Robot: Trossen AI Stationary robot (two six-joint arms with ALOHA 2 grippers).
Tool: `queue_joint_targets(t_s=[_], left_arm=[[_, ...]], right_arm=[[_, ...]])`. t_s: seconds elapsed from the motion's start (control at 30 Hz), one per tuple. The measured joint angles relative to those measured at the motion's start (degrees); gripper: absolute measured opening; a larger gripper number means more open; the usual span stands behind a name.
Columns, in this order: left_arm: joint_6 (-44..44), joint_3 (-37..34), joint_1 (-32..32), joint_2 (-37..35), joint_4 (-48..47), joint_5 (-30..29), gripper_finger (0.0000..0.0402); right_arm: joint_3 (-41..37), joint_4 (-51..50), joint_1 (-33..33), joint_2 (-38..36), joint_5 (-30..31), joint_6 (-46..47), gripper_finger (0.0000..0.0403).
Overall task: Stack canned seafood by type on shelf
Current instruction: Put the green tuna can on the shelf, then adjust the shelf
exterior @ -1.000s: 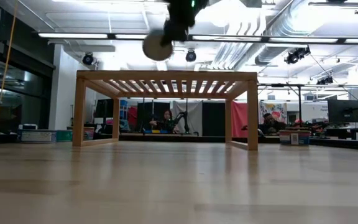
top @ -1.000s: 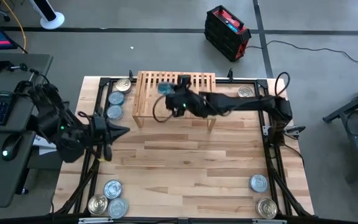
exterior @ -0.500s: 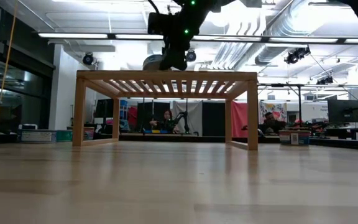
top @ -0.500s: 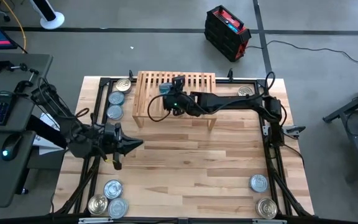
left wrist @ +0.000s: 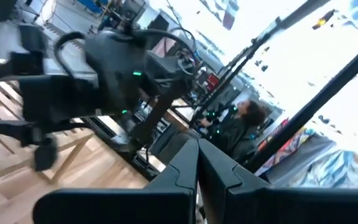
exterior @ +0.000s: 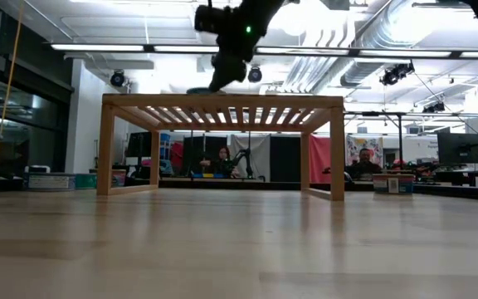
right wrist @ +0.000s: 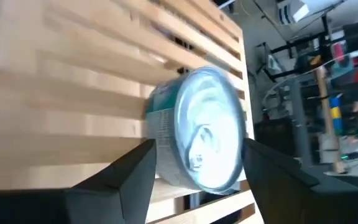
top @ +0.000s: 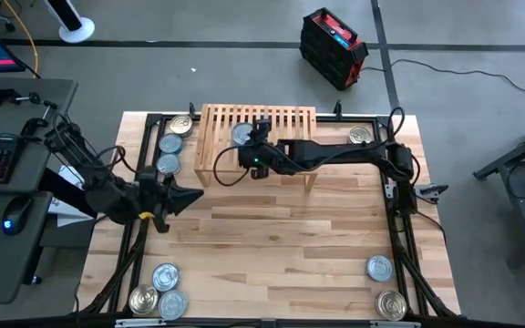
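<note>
The light-wood slatted shelf [top: 281, 120] [exterior: 222, 101] stands at the table's far middle. A tin with a bluish-silver lid [right wrist: 199, 138] [top: 241, 133] lies flat on its slats, lid up, toward the shelf's left end. My right gripper [right wrist: 197, 163] [top: 247, 138] reaches in from the right and is open, one finger on each side of this tin. My left gripper [left wrist: 197, 148] [top: 190, 195] is shut and hangs empty above the table's left side, pointing right. My right gripper's fingers [right wrist: 143, 163] flank the tin's side wall [right wrist: 159, 134], slanting down from the table's right. Whether they touch the wall I cannot tell. The tin rests flat on the slats.
Three tins [top: 170, 144] lie left of the shelf and one [top: 360, 135] to its right. Three more [top: 165, 277] sit at the near left corner, two [top: 379, 268] at the near right. Bare wood lies between.
My right gripper has gone down to the shelf with the tin. The tin was tilted above the shelf and now lies flat on the slats. My left gripper has stayed at about the same height and rolled about its own line.
</note>
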Motion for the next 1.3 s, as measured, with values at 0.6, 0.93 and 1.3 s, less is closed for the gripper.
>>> queue_joint_targets(t_s=[0.6,0.93,1.3], left_arm=[[-27.7,5.5,23.4,-0.2,-41.9,25.1,0.0000],[-20.2,18.0,43.4,2.0,-72.2,27.2,0.0000],[-12.1,16.4,67.4,16.9,-78.5,31.2,0.0000]], right_arm=[[17.1,-43.6,-0.6,-5.6,-23.7,24.7,0.0228],[-14.4,-36.1,1.8,-35.1,-24.3,46.2,0.0206],[-32.5,-27.1,10.7,-52.5,-19.3,69.4,0.0186]])
